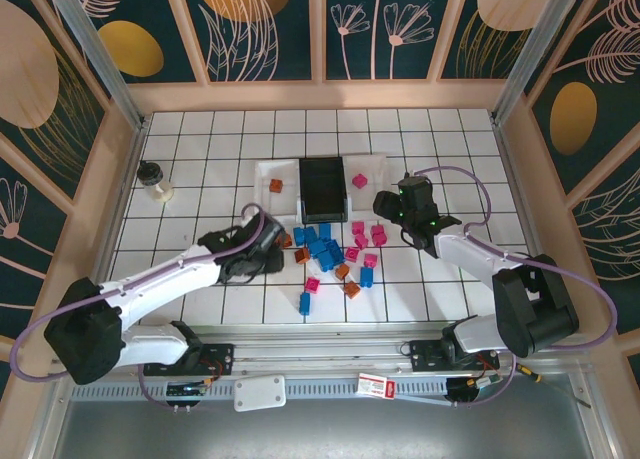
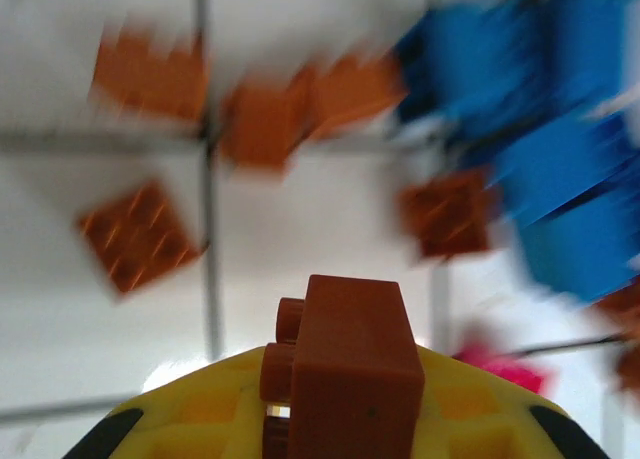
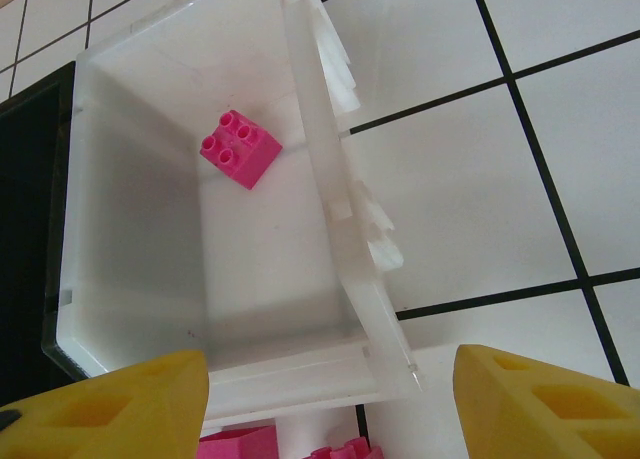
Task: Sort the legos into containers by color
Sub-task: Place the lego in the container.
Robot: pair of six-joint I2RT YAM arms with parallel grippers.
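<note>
**Two robot arms over toy bricks on a white tiled tabletop**

Dark teal wall panels (image 1: 270, 19) painted with pale leaves and gold ovals, set in light wooden framing, enclose a white tabletop (image 1: 450, 139) marked with a dark grid.

From above, the left arm (image 1: 160, 279) reaches in from the near left and the right arm (image 1: 490, 264) from the near right. The containers sit in a row at the far middle: a left white tray (image 1: 266, 169), a black tray (image 1: 322, 184) and a right white tray (image 1: 375, 164). The loose legos (image 1: 325, 251), blue, orange-brown and pink, lie scattered just in front of them. A small clear jar (image 1: 155, 179) stands well apart at the far left.

The overhead view gives this layout, and the wrist views add the grip detail. The left tool (image 1: 268, 247) hovers at the left edge of the pile. Its wrist view shows it gripping an orange-brown brick (image 2: 350, 369), sharp against blurred bricks below.

The right tool (image 1: 390, 204) hangs beside the right white tray (image 3: 320, 179). Its yellow fingertips (image 3: 545, 399) are spread wide with nothing between them. A pink brick (image 3: 240, 149) lies inside that tray. A second orange-brown brick (image 1: 275, 185) lies in the left white tray.
</note>
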